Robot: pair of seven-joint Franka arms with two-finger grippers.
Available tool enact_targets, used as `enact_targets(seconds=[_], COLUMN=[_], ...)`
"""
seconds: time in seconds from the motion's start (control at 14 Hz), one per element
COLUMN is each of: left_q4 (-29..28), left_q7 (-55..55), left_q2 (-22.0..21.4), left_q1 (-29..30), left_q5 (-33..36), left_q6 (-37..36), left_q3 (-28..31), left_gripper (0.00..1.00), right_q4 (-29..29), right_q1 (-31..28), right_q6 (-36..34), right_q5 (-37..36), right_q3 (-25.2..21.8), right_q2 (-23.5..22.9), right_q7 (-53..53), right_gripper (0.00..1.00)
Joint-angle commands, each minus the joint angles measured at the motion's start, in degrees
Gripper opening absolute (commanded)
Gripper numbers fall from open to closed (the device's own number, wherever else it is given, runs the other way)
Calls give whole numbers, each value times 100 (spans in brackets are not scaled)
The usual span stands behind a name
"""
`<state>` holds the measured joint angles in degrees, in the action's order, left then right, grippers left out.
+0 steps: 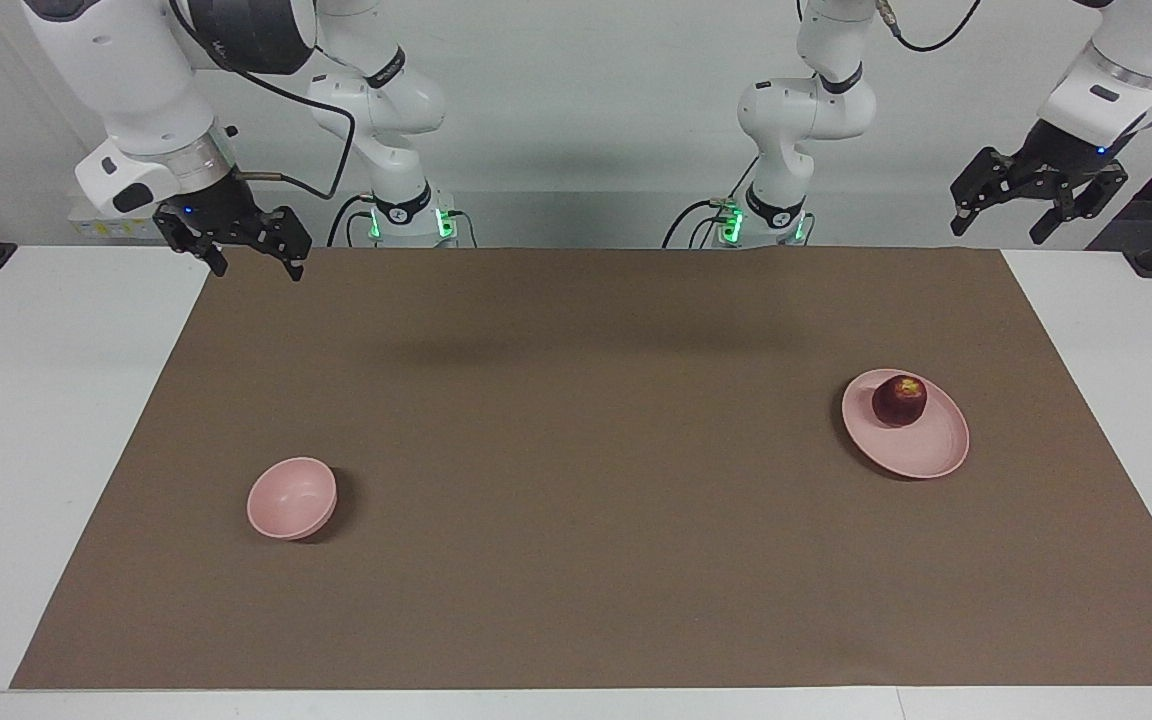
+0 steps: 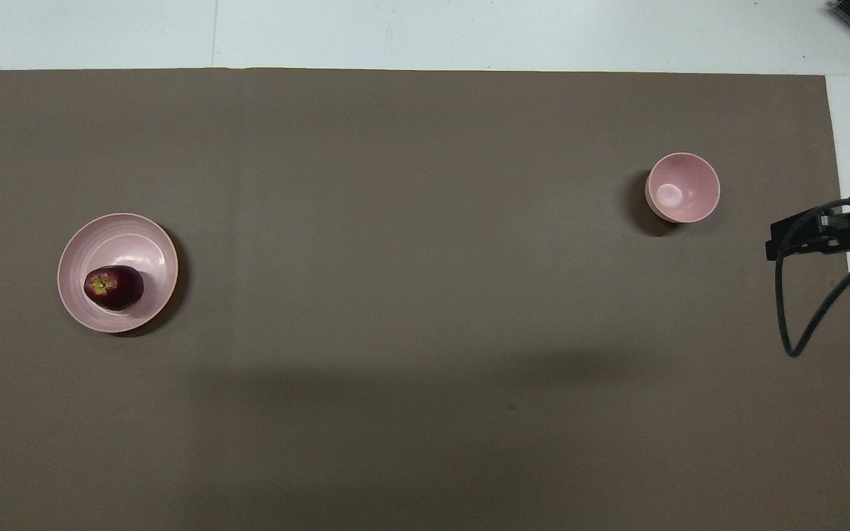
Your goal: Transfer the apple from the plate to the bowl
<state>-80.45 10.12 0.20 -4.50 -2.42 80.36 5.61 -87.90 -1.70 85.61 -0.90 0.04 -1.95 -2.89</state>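
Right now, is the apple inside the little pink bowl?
No, the apple sits on the flat pink plate toward the left arm's end of the table, and the bowl is empty.

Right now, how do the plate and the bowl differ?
The plate is wide, flat and shallow; the bowl is narrower and deep. The plate holds the apple, resting on the part nearer the robots; the bowl is empty. The plate lies toward the left arm's end of the table, the bowl toward the right arm's end and farther from the robots. Both are round, pale pink and upright on the brown mat.
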Motion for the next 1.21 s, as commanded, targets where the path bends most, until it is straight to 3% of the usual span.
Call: enact_targets(seconds=[0.0, 0.5, 0.79, 1.14], left_q4=[3, -41, -576, -831], left_q7=[-80, -80, -36, -1], left_q2=[-46, -55, -344, -336], left_q1=[-95, -95, -113, -104], left_q5=[-48, -48, -66, -75], left_q6=[15, 41, 601, 840], left_q3=[72, 63, 54, 54], left_gripper=[100, 100, 100, 100], right_q4=[98, 98, 98, 98], right_q1=[-32, -32, -32, -32], right_q6=[-71, -71, -71, -71], right_q5=[99, 99, 99, 99], right_q3=[14, 14, 14, 14], right_q2=[-51, -42, -51, -51], right_q7=[-10, -10, -10, -10], right_gripper=[100, 100, 100, 100])
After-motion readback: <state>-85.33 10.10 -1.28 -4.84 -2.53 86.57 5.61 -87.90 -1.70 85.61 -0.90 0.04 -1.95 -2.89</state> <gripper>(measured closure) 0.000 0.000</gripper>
